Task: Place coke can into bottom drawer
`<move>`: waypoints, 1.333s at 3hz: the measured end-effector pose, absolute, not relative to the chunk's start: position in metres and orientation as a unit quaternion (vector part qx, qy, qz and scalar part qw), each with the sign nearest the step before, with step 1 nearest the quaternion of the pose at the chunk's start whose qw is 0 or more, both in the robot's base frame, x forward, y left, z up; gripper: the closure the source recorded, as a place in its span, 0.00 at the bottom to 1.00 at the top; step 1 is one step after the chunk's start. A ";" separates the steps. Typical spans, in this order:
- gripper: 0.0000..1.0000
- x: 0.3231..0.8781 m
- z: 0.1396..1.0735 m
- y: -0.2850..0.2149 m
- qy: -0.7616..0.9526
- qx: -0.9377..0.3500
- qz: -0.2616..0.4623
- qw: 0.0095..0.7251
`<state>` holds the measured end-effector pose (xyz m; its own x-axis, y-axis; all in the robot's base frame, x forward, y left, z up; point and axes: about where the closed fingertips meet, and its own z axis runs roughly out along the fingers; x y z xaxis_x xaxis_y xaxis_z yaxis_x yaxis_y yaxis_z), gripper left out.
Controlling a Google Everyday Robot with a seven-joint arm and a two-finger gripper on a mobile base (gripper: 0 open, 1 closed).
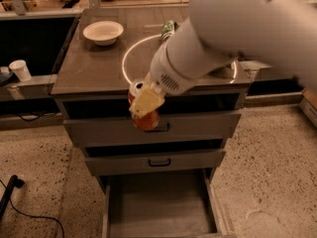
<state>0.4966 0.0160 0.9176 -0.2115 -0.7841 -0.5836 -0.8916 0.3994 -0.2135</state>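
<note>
Gripper clasping coke can before cabinet, speckled floor

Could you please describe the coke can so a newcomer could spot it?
Find the grey-brown three-drawer cabinet. In front of its top drawer, the robot's gripper holds a small red soda can; the other can, on top, is green.
</note>
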 end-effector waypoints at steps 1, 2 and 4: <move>1.00 0.491 0.834 0.005 0.778 -0.532 0.109 0.315; 1.00 0.508 0.824 -0.006 0.746 -0.527 0.105 0.395; 1.00 0.507 0.785 -0.005 0.750 -0.548 0.127 0.348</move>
<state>0.5071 -0.0047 0.7853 -0.1568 -0.7338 -0.6611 -0.9100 0.3674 -0.1920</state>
